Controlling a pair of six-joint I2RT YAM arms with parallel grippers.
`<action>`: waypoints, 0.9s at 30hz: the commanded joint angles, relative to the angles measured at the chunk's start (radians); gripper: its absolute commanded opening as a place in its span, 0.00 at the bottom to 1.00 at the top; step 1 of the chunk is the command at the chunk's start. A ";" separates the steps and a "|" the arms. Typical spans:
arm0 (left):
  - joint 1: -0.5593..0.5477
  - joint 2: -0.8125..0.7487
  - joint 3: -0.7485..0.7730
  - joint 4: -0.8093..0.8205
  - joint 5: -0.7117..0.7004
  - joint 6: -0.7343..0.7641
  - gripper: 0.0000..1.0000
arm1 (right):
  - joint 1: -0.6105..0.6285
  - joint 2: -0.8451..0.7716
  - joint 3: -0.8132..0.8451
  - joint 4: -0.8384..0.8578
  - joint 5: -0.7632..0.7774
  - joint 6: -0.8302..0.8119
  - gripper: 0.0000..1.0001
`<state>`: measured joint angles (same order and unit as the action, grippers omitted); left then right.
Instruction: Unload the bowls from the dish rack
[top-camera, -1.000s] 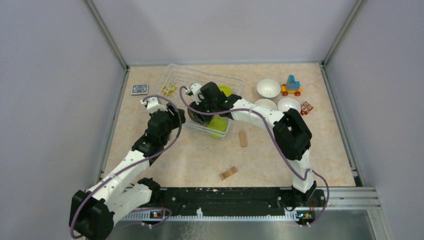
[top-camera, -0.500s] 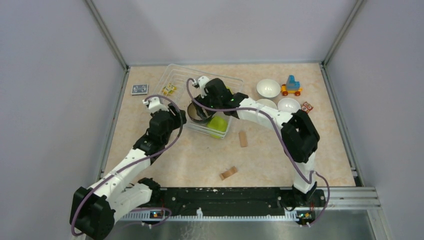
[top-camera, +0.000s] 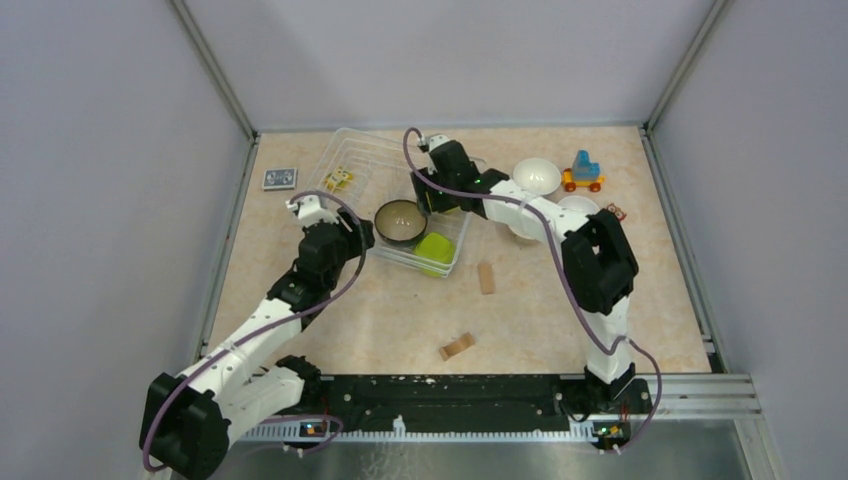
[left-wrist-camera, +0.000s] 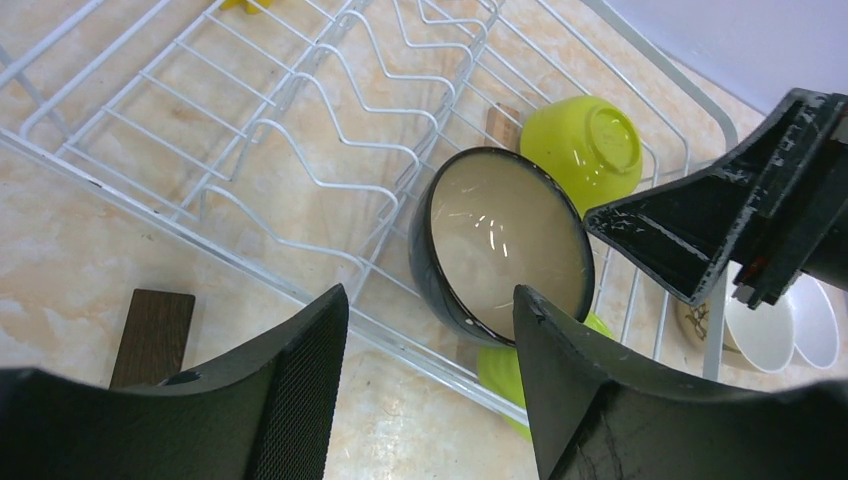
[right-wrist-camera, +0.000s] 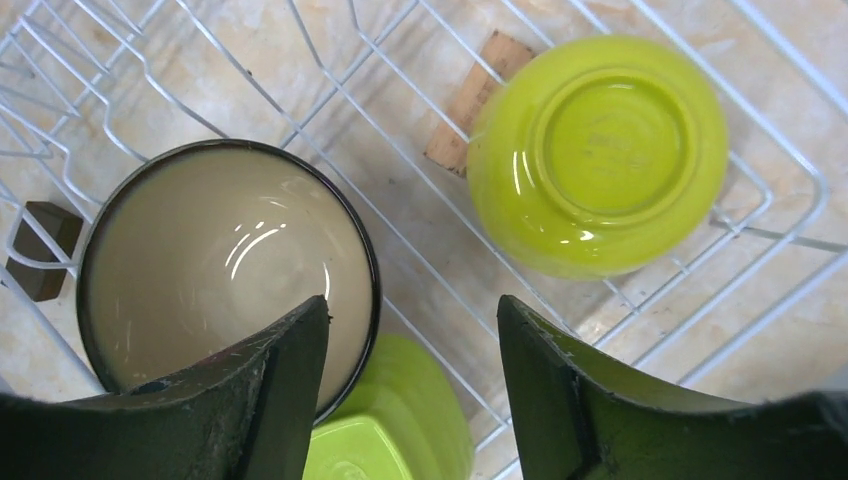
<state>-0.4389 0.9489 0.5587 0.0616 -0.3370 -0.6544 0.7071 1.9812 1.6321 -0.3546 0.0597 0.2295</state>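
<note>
Three pale bowls (top-camera: 536, 176) out right; white wire dish rack (top-camera: 365, 160) holds dark teal bowl (top-camera: 400, 220), two lime green bowls (right-wrist-camera: 598, 150). Left gripper (left-wrist-camera: 428, 300), right gripper (right-wrist-camera: 412, 305) spread, empty.

Beige marbled tabletop (top-camera: 400, 320), plain pale lilac-grey walls (top-camera: 450, 60) on three sides, aluminium corner posts (top-camera: 213, 70), silver rail (top-camera: 695, 385) along the near edge, soft even light

Dark teal bowl (right-wrist-camera: 225, 270), cream inside; lime green bowl (right-wrist-camera: 600, 150); white wire rack (top-camera: 355, 170).

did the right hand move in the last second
Yes. Against the dish rack, the right hand shifted from over the dark bowl toward the rack's far right edge, leaving that bowl uncovered.
</note>
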 joint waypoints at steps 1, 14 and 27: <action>0.003 -0.018 -0.017 0.050 0.002 -0.005 0.67 | 0.011 0.066 0.084 -0.053 -0.028 0.040 0.60; 0.003 -0.033 -0.023 0.047 -0.017 -0.002 0.68 | 0.012 0.189 0.224 -0.154 -0.092 0.030 0.08; 0.004 -0.035 -0.036 0.072 0.004 0.013 0.69 | 0.011 -0.052 0.195 -0.132 0.169 0.010 0.00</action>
<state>-0.4389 0.9264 0.5396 0.0650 -0.3382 -0.6552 0.7197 2.1281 1.8179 -0.5148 0.0616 0.2424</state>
